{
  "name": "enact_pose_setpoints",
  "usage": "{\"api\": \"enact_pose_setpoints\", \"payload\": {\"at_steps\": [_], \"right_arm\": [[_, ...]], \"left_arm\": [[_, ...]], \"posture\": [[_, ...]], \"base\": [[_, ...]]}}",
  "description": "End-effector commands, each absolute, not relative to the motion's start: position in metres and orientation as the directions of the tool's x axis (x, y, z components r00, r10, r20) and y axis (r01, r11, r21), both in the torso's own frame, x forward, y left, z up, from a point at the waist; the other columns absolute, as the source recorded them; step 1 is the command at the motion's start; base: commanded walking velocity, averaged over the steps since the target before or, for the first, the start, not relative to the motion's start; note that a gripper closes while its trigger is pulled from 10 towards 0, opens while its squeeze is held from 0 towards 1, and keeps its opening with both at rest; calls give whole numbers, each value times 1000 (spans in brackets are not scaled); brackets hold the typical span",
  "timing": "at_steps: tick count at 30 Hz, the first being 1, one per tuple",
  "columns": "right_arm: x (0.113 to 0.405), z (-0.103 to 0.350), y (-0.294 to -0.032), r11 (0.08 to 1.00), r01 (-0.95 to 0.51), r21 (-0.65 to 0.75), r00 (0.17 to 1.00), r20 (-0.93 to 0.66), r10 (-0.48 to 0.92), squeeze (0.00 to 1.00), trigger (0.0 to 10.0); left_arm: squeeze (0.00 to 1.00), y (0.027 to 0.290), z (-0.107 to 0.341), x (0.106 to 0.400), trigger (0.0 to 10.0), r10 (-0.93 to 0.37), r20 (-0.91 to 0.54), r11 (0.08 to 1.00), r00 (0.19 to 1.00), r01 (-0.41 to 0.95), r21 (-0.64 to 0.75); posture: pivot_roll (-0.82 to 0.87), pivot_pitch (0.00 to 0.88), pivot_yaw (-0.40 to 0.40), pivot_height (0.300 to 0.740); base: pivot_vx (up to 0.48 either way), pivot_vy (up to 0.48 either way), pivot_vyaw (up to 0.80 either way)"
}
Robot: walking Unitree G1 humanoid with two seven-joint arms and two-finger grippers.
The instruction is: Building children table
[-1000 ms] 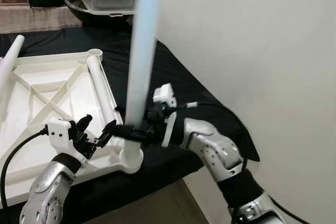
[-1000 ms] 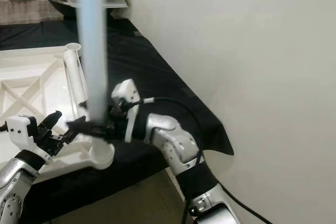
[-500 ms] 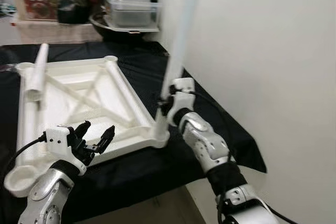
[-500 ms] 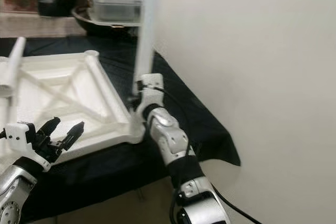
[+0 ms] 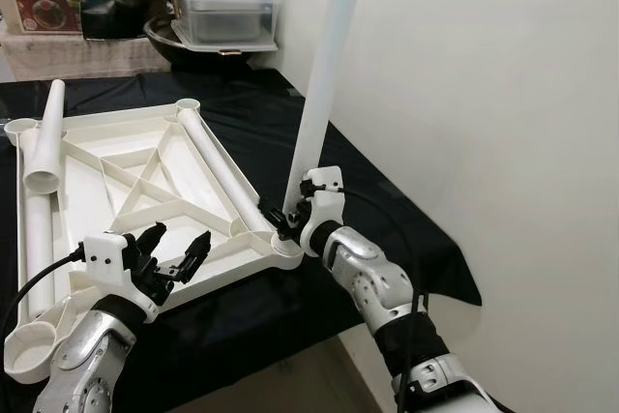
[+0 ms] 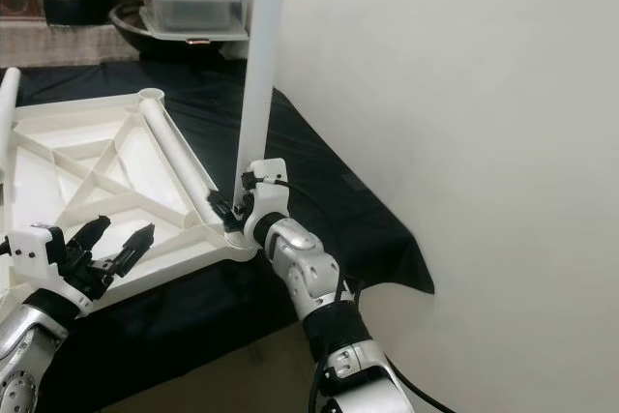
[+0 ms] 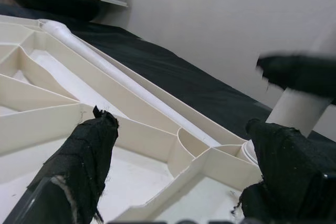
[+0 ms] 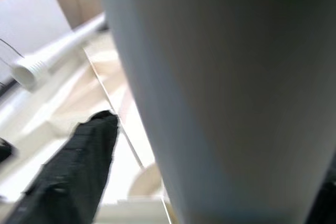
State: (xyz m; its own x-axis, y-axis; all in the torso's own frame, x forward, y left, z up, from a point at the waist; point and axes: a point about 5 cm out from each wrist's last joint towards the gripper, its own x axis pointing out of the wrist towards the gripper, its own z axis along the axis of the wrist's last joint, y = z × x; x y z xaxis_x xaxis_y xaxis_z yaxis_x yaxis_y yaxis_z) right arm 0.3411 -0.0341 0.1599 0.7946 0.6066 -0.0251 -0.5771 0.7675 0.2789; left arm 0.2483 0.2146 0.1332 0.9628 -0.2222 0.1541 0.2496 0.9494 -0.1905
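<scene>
Three loose legs lie on the upturned white tabletop, which rests on a black cloth; a fourth leg stands nearly upright in the near right corner socket.

Left eye view: right gripper is open round the standing leg just above the socket. Left gripper hovers at the near edge of the tabletop, fingers spread, holding nothing. Two loose legs lie along the left edge, the other along the right rib.

Right eye view: same layout. The standing leg leans slightly toward the wall. A clear box sits at the back.

Left wrist view: black fingers apart over the ribbed underside, the socket and leg base just beyond.

Right wrist view: the leg sits close against the lens, one finger beside it.

Handling judgement: hollow plastic tube, likely light, stiff, smooth and a bit slippery. A low grip near the socket gives the best control for pushing or twisting it home; a high grip would lever it.
</scene>
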Motion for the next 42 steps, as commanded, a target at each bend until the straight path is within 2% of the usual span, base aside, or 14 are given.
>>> {"api": "enact_pose_setpoints", "payload": {"at_steps": [1,9,11,17,19,21,25,26,31,33,40,42], "right_arm": [[342,168,-36,756,-602,256,784,12,620,1000,10000],[335,171,-52,767,-603,219,789,23,614,1000,10000],[323,166,-73,785,-593,182,799,10,601,1000,10000],[305,158,-95,791,-593,147,798,-19,602,1000,10000],[298,157,-100,783,-607,137,789,-19,614,1000,10000],[285,158,-106,762,-637,121,766,-13,643,1000,10000],[278,158,-110,765,-638,89,766,-26,642,1000,10000],[277,158,-114,797,-600,62,796,-46,603,0,10000],[278,157,-119,836,-548,22,835,-53,548,0,10000],[277,149,-122,862,-500,-84,865,-100,492,0,10000],[270,145,-122,848,-526,-72,848,-114,517,0,10000],[268,146,-124,844,-503,-185,864,-118,489,0,10000]], "left_arm": [[0,213,133,249,10000,-229,156,945,961,258,-202],[0,215,133,247,10000,-227,154,946,962,255,-199],[0,214,133,244,10000,-203,132,963,970,223,-155],[0,214,133,239,10000,-160,112,981,981,171,-93],[0,215,133,238,10000,-141,104,987,984,148,-63],[0,218,134,234,10000,-78,92,997,993,76,28],[0,217,138,226,10000,7,104,997,995,-15,80],[0,208,144,216,10000,31,120,993,992,-43,105],[0,202,150,205,10000,62,139,991,988,-78,112],[0,199,155,188,10000,152,129,979,980,-167,115],[0,201,149,172,10000,267,94,955,959,-277,104],[0,200,147,160,10000,311,69,939,948,-318,133]], "posture": [[157,0,-146,740],[138,0,-139,740],[108,0,-118,740],[96,0,-104,740],[92,0,-100,740],[80,0,-82,740],[76,0,-75,740],[86,0,-73,740],[104,0,-74,740],[120,0,-79,740],[126,0,-82,740],[135,0,-90,740]], "base": [[0,0,0],[0,0,0],[0,0,0],[0,0,0],[0,0,0],[0,0,0],[0,0,0],[0,0,0],[0,0,0],[0,0,0],[0,0,0],[0,0,347]]}}
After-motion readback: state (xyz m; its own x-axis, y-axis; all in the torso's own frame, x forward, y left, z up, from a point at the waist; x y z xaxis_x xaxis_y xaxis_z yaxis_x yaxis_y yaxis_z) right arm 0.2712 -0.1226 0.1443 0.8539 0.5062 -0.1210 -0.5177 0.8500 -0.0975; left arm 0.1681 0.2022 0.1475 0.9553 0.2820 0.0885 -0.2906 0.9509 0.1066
